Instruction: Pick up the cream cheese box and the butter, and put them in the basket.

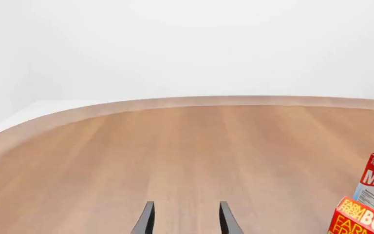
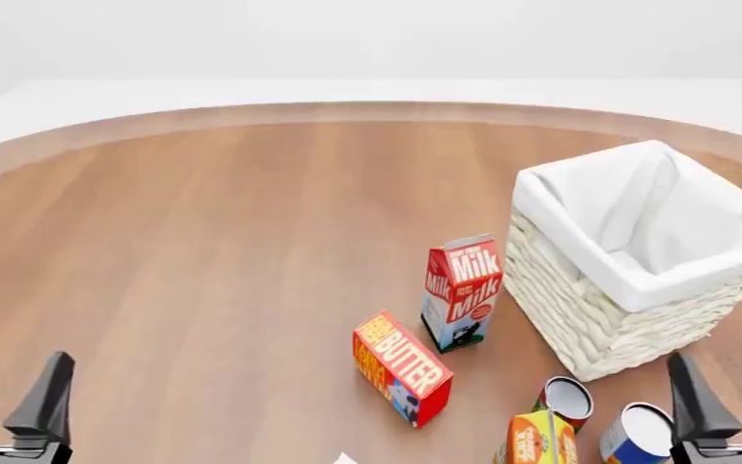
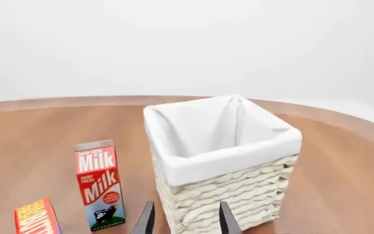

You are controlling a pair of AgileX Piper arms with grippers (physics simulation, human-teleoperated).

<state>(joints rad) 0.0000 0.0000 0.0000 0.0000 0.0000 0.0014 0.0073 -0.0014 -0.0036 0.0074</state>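
Writing: the oblong red-and-orange butter carton (image 2: 401, 367) reads "BUTTER" in pale yellow; the upright red milk carton (image 2: 462, 292) reads "Milk" twice, with "DAIRY FRESH" legible in the right wrist view.
Butter: lies on its long side on the brown wooden table (image 2: 216, 251), just beside the milk carton, blue end toward the camera.
Basket: the square cream-white wicker basket with white cloth lining (image 2: 629, 256) stands to the right of the milk carton.
Cut off: an orange-yellow carton (image 2: 536, 440) and two round tin cans (image 2: 564, 398) (image 2: 637, 432) sit at the bottom edge; a white corner (image 2: 343, 459) barely shows there, unidentifiable.
Left gripper (image 2: 11, 387): jaws apart, holding nothing.
Right gripper (image 2: 729, 387): jaws apart, holding nothing.
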